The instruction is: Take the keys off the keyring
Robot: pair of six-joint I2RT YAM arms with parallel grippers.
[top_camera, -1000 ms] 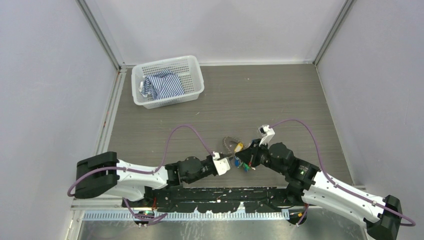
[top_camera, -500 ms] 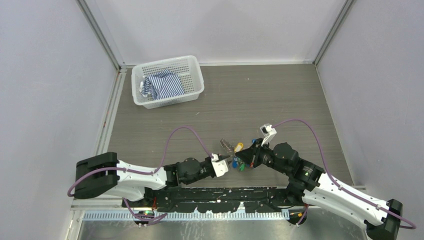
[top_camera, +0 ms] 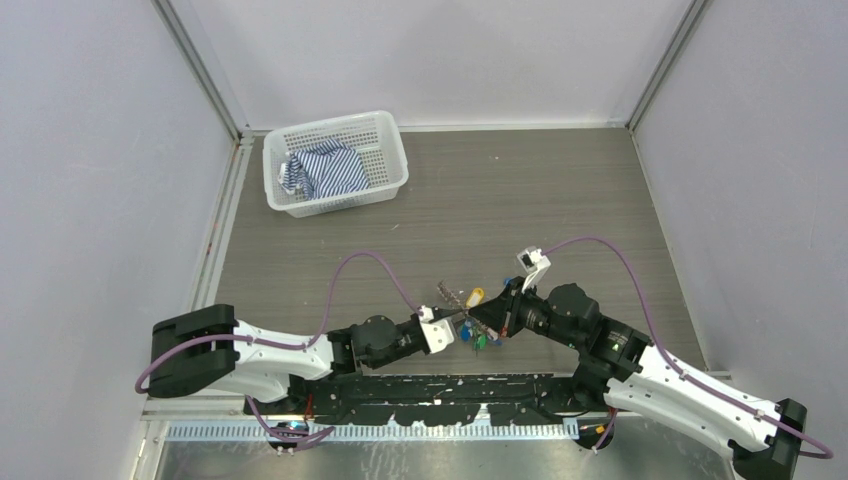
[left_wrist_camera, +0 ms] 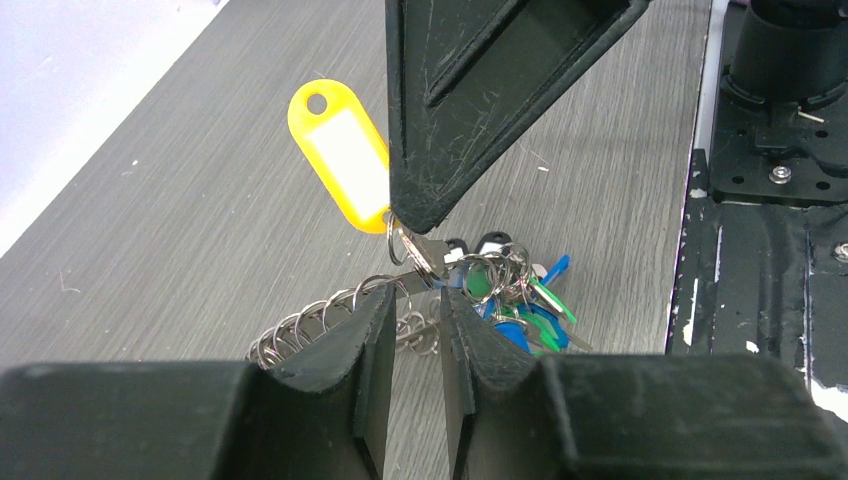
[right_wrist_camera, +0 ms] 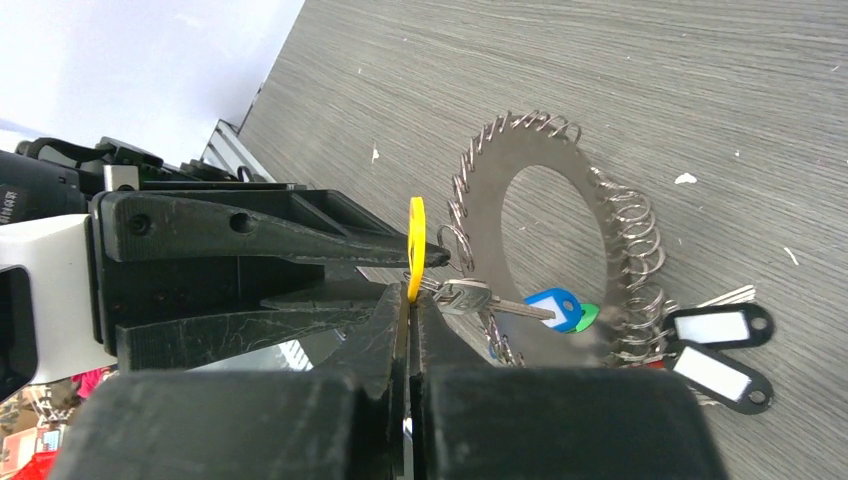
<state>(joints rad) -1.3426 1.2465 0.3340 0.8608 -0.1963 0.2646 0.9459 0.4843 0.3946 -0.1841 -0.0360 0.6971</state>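
- The right gripper (right_wrist_camera: 408,305) is clenched on a flat yellow plastic tag (left_wrist_camera: 338,150).
- The left gripper (left_wrist_camera: 415,320) stands narrowly parted at the large thin metal keyring (right_wrist_camera: 627,238); I cannot tell whether it grips.
- Small silvery keys (left_wrist_camera: 510,295) bunch alongside.

Thin metal keyring (right_wrist_camera: 485,225) fringed with small tagged keys (right_wrist_camera: 465,296), one yellow tag (left_wrist_camera: 340,160) sticking up.
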